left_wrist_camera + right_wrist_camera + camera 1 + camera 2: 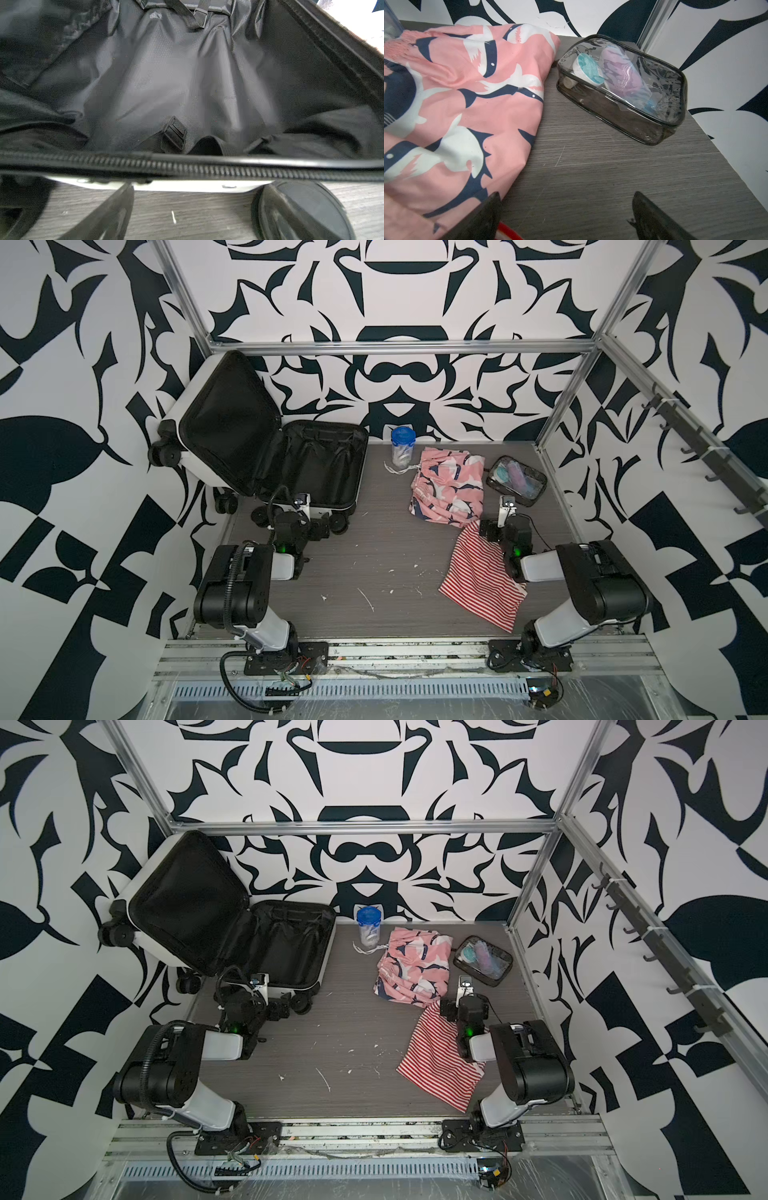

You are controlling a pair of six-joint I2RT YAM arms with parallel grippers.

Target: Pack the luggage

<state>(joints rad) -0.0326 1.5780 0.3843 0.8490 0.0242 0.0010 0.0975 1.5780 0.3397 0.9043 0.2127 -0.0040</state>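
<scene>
**Far left: luggage** [320, 466]. A white hard-shell suitcase, lying open. The lid is propped up towards the left wall and the base lies flat on the table [374, 564]. The black lining is bare in both halves, with the straps loose and nothing packed.

**Near left: left gripper** [197, 199]. It is low at the near rim of the suitcase base, beside a spinner wheel [307, 207]. The jaws are apart and hold nothing.

**Far centre: clear jar with blue lid** [402, 446]. It stands upright just right of the suitcase.

**Right of centre: pink shark-print shorts** [449, 489]. They are crumpled, with a drawstring trailing towards the jar.

**Near right: red-and-white striped cloth** [478, 580]. It lies flat, and its far corner meets the shorts.

**Right: right gripper** [566, 195]. It is over the far end of the striped cloth and faces the pouch. The jaws are apart and empty.

**Far right: clear black-trimmed toiletry pouch** [517, 481]. It is zipped with toiletries inside, just beside the shorts.

**Status.** Packing appears not yet begun. The case is open and ready, and all four items are still on the table. What is left is likely to load each one, then close the lid.
</scene>
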